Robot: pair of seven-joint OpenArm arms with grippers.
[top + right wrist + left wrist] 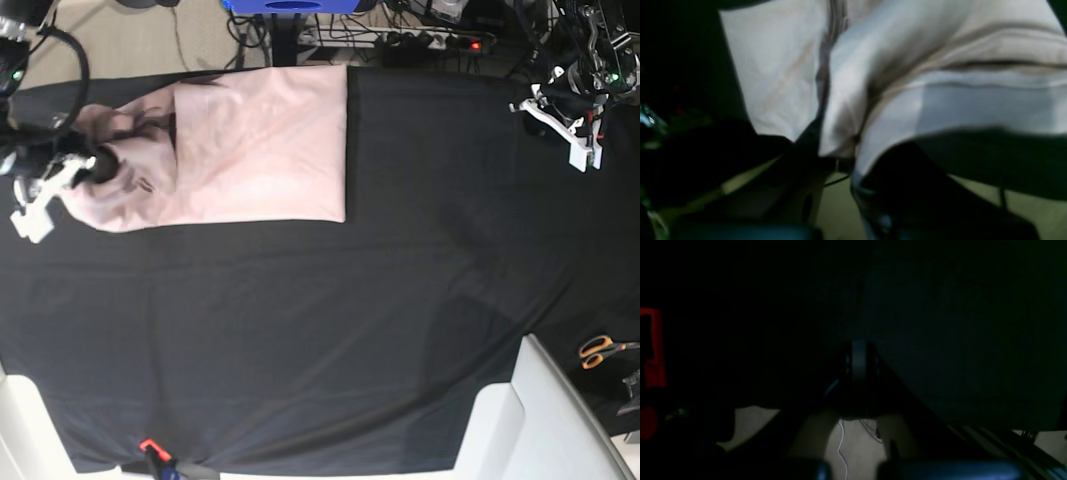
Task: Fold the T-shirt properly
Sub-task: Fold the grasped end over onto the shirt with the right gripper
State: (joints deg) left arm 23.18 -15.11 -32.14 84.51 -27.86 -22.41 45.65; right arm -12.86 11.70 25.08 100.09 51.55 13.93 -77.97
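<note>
Closest to the right wrist lens, a bunched fold of the T-shirt (840, 110) sits pinched in the right gripper (88, 166), whose jaws are closed on it. The shirt lies at the table's far left in the base view, its long axis running from the gripper toward the table's middle. The left gripper (560, 128) is closed on nothing, well apart over the black tablecloth (330, 320); the right arm is far nearer.

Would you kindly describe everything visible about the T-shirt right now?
The T-shirt is plain pale pink, soft cotton-looking cloth, folded into a long band with its right part flat on the black tablecloth near its far edge and its left end lifted. Its right end is crisp and straight; its left end is bunched and creased where the right gripper is shut on it. Nothing else touches it.
</note>
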